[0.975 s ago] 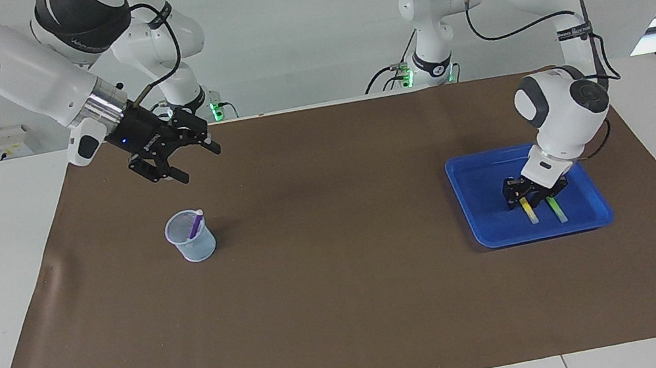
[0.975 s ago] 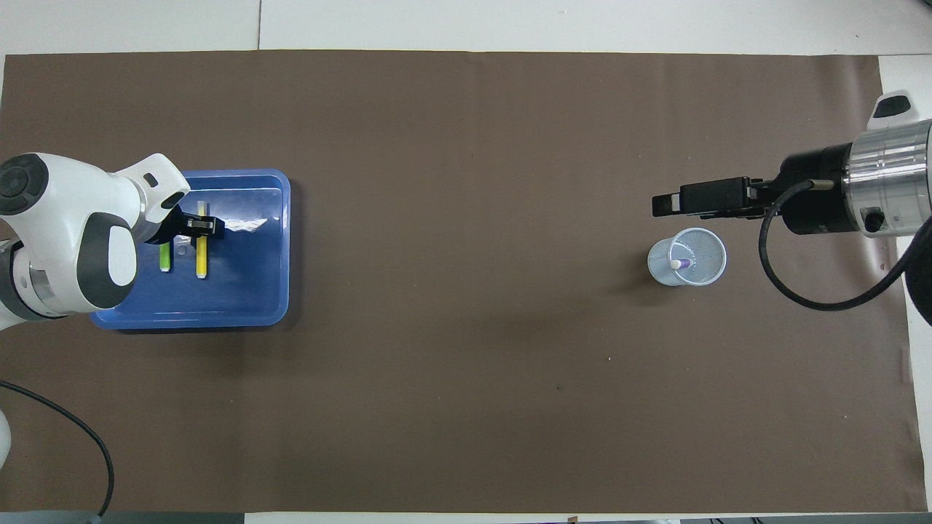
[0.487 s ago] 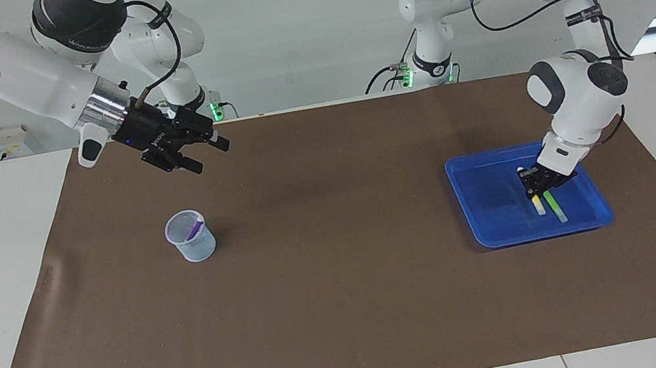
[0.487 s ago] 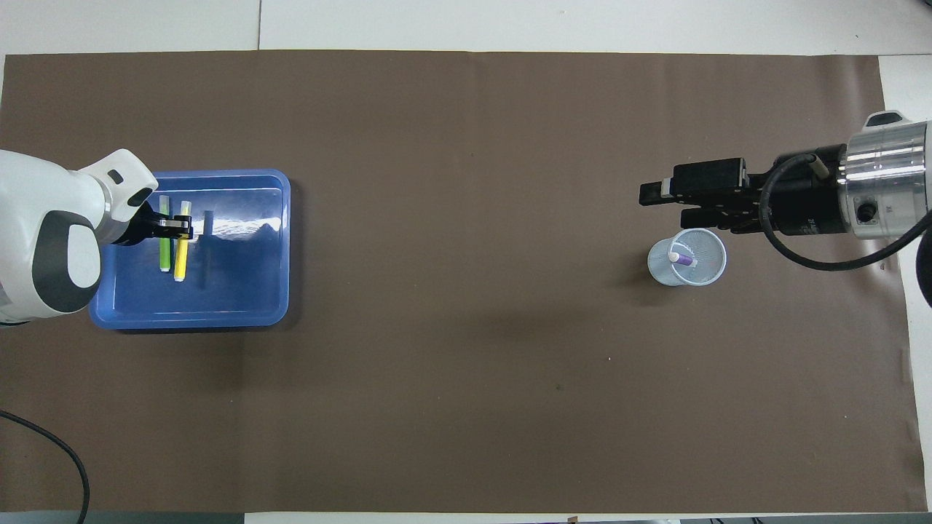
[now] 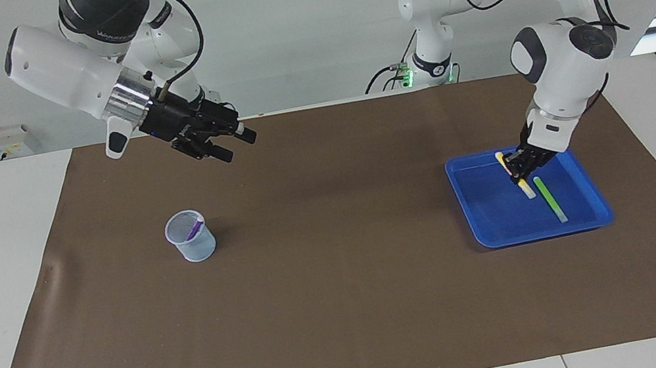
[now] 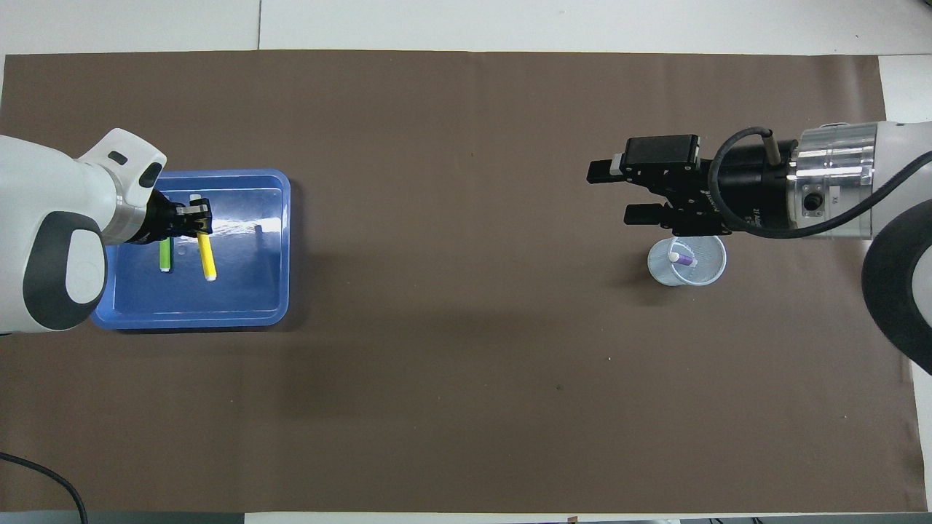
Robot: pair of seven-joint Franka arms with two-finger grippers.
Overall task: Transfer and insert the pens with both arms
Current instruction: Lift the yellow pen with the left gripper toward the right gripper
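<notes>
Item: yellow pen (image 5: 516,178), slim marker with a pale cap end. Location: lifted over the blue tray (image 5: 486,221) at the left arm's end of the bench (image 5: 350,313), tilted, gripped near its upper end by the left gripper (image 5: 519,167), whose fingers are closed on the barrel. Handling, as judged: light, rigid, smooth plastic; likely to pivot or slip in a pinch taken near one end. A hold nearer mid-barrel would leave a free end for the other gripper to take at hand-over.

Item: light green pen (image 5: 550,199). Location: lying flat in the tray, just beside the raised yellow one and apart from it. Same build, same handling expected.

Item: purple pen (image 5: 194,225). Location: leaning inside the clear cup (image 5: 191,236) toward the right arm's end of the bench. The cup looks thin and light, so a hard insertion could tip it.

Item: right gripper (image 5: 223,136). Location: in the air over the brown mat near the cup, fingers spread apart, holding nothing.

Not determinable: exact contact between the left gripper's fingers and the yellow pen's barrel, masked by the gripper body in both views; how high the pen hangs above the tray floor; where the purple pen's lower tip rests in the cup.
</notes>
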